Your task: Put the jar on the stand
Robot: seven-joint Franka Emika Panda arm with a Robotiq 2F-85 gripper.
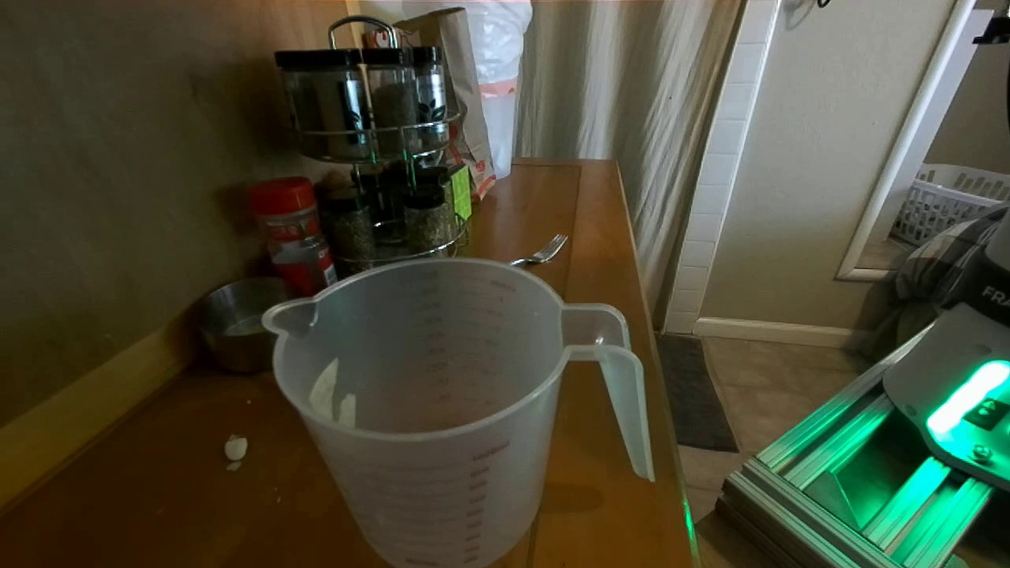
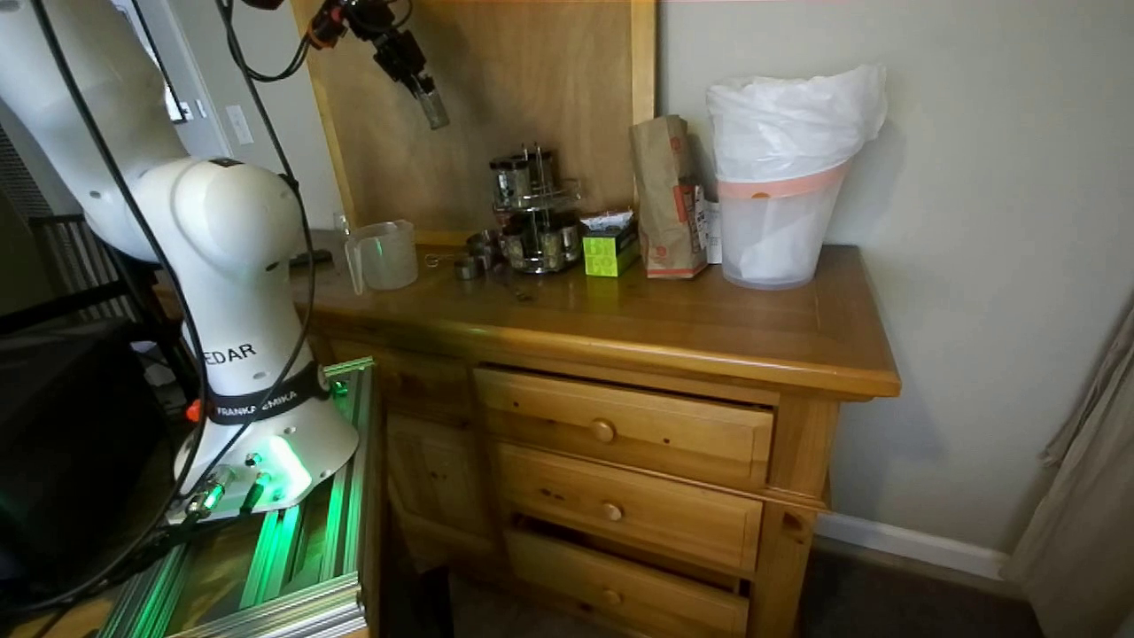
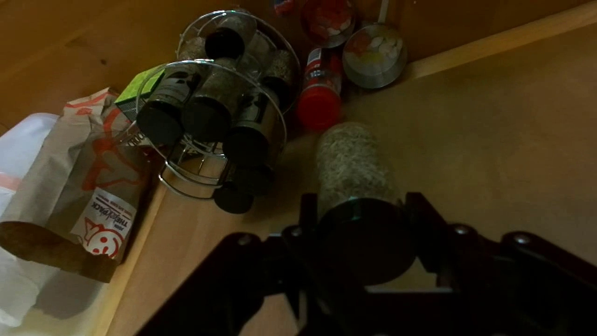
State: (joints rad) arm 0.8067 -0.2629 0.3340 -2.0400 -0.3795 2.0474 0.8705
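The jar [image 3: 352,163] is clear with a dark lid and pale olive-yellow speckled contents. My gripper [image 3: 361,203] is shut on it near its lid in the wrist view. In an exterior view the gripper [image 2: 415,81] holds the jar [image 2: 433,110] tilted in the air, high above the dresser and up to the left of the stand. The stand is a two-tier round wire rack [image 2: 560,197] with dark-lidded jars on both tiers. Its wire handle [image 1: 363,19] and upper ring [image 3: 205,61] also show. The held jar is out of view in the exterior view with the big jug.
A translucent measuring jug [image 1: 426,489] stands on the dresser. A red-lidded jar [image 3: 322,93] and metal cups [image 3: 375,56] are beside the stand. A green box [image 2: 609,252], paper bag [image 2: 664,195] and lined bin [image 2: 780,230] stand on its other side. A fork [image 1: 546,251] lies nearby.
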